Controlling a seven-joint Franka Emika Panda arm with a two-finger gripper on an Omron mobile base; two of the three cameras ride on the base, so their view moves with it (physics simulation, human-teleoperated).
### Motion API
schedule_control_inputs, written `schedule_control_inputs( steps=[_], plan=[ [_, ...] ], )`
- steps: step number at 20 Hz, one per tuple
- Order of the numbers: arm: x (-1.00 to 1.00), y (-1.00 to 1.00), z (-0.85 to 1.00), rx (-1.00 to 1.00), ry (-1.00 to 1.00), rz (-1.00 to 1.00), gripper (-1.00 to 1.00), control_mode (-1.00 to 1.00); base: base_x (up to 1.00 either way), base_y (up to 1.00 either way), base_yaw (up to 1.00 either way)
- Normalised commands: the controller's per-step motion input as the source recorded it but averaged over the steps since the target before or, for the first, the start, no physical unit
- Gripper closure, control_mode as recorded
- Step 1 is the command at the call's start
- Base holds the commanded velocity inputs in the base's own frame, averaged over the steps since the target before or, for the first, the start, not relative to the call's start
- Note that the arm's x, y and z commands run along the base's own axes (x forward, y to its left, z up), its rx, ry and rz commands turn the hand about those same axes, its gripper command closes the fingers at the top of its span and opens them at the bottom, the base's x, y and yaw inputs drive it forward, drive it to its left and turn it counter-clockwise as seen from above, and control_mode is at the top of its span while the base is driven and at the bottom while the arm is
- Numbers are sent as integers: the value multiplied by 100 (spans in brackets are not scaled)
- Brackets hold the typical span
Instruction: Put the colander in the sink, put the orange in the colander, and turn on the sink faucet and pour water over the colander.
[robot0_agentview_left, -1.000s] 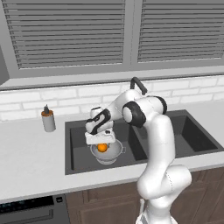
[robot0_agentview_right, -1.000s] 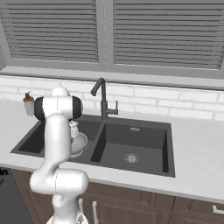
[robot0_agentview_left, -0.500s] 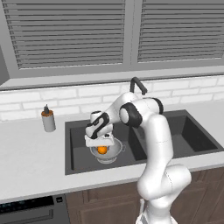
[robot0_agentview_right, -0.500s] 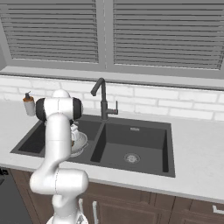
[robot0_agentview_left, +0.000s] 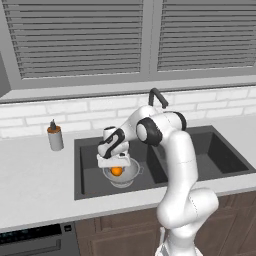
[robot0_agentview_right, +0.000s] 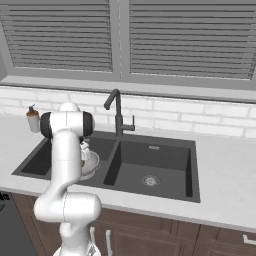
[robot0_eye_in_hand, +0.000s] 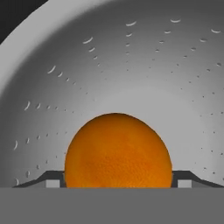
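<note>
Colander (robot0_agentview_left: 122, 173) sits in left basin of sink (robot0_agentview_left: 90, 186); orange (robot0_agentview_left: 116, 171) rests inside it. Gripper (robot0_agentview_left: 114, 163) hangs just above the bowl, jaws wide, tips flanking the fruit; whether they touch it, cannot tell.

Orange (robot0_eye_in_hand: 118, 151) likely firm, light, round, so it may roll; best taken across its widest part.

Hand view gives bowl perforations close up. Right base view shows sink faucet (robot0_agentview_right: 118, 114), no stream, and arm hiding most of the colander.

In your right base view the arm (robot0_agentview_right: 66, 150) covers most of the colander (robot0_agentview_right: 91, 162); in the hand view the orange (robot0_eye_in_hand: 118, 151) hides the fingertips' inner faces.
</note>
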Motion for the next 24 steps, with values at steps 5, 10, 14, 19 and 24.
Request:
schedule_control_inputs(
  steps=[5,10,14,19,24],
  plan=[
    [-3,-1,19,0,0,0,-100,-100,0,0,0],
    [-17,-12,59,0,-5,0,-100,-100,0,0,0],
    [-23,-3,58,0,-5,0,-100,-100,0,0,0],
    [-55,-11,80,2,-8,0,-100,-100,0,0,0],
    [-84,-25,95,6,-9,0,-100,-100,0,0,0]
  ],
)
